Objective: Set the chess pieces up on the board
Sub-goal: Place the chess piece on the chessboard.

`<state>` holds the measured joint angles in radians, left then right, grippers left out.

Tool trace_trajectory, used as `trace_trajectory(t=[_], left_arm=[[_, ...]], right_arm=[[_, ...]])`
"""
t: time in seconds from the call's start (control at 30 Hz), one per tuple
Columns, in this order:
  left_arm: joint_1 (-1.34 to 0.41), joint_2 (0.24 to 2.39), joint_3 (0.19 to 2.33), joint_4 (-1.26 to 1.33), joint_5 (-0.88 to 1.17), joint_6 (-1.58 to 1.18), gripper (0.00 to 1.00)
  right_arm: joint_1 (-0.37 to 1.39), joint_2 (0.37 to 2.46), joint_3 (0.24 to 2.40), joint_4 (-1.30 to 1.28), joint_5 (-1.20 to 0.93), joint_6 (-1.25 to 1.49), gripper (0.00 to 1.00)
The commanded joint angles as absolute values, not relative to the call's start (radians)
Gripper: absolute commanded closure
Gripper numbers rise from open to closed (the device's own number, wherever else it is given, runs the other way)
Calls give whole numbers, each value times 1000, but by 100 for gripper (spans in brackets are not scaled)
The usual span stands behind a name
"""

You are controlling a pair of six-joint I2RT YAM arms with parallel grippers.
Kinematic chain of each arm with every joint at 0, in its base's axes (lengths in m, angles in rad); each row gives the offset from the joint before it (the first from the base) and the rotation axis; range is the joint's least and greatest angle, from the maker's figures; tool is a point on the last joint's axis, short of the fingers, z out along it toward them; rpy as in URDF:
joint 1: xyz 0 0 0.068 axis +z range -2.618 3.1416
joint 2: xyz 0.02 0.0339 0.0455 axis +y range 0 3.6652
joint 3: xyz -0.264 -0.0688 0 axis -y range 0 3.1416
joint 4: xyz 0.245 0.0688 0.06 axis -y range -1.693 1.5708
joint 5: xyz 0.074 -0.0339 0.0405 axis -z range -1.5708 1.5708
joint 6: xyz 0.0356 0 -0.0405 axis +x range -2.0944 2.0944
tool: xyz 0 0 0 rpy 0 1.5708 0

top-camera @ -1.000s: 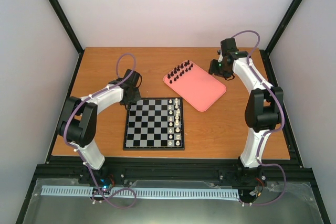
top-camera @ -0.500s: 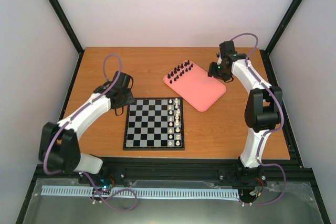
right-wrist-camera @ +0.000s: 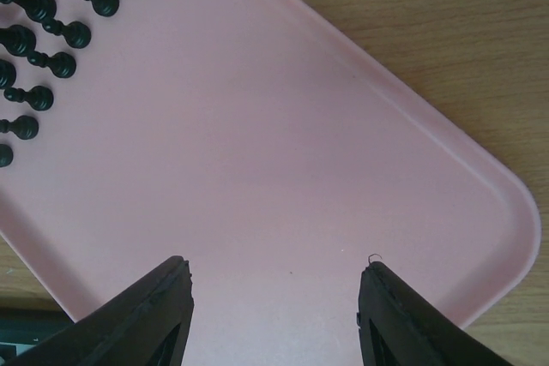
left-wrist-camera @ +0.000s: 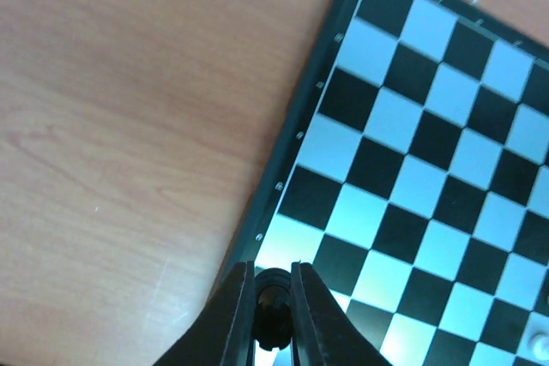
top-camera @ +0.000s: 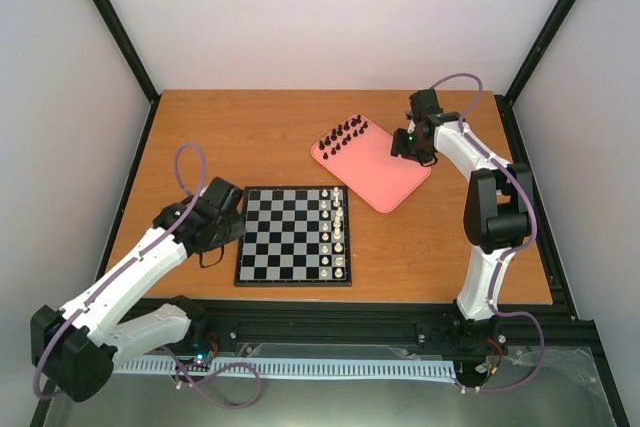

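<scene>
The left arm reaches across the wooden table (top-camera: 250,137) to the left side of the board (top-camera: 285,237). The left gripper (left-wrist-camera: 273,315) is clamped on a single black piece (left-wrist-camera: 273,293), a small dark rounded shape pinched between the two fingers. In the left wrist view, that piece sits over the board's dark left border, right where the first column of squares begins. Whether its base touches the board cannot be told.

The board lies in the middle of the table, nearer the arms than the tray. Most of its black and light-grey squares are bare. The white pieces (top-camera: 338,232) stand in two columns along its right side.

Farther back and to the right, the pink tray (top-camera: 385,172) rests at an angle on the table, apart from the board. The remaining black chess pieces (top-camera: 345,134) are gathered in two short rows at the tray's far-left end.

The right gripper (top-camera: 412,142) hangs over the tray's far-right part. Its fingers are partly open with nothing between them, and the right wrist view shows bare pink surface under the gap, the black chess pieces well off to one side.
</scene>
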<state>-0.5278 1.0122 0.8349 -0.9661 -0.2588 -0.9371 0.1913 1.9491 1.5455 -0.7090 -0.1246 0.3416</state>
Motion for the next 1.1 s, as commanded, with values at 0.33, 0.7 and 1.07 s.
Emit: trace_trajectory(t=[0.33, 0.7, 1.07], left_arm=[[-801, 1015, 702, -995, -273, -1247, 99], [-853, 1011, 638, -1018, -257, -1339, 99], [-853, 1065, 609, -949, -257, -1329, 99]], right_arm=[[236, 1914, 1504, -682, -72, 338, 38], [266, 1919, 1472, -668, -81, 331, 38], [267, 1931, 1485, -673, -78, 326, 37]])
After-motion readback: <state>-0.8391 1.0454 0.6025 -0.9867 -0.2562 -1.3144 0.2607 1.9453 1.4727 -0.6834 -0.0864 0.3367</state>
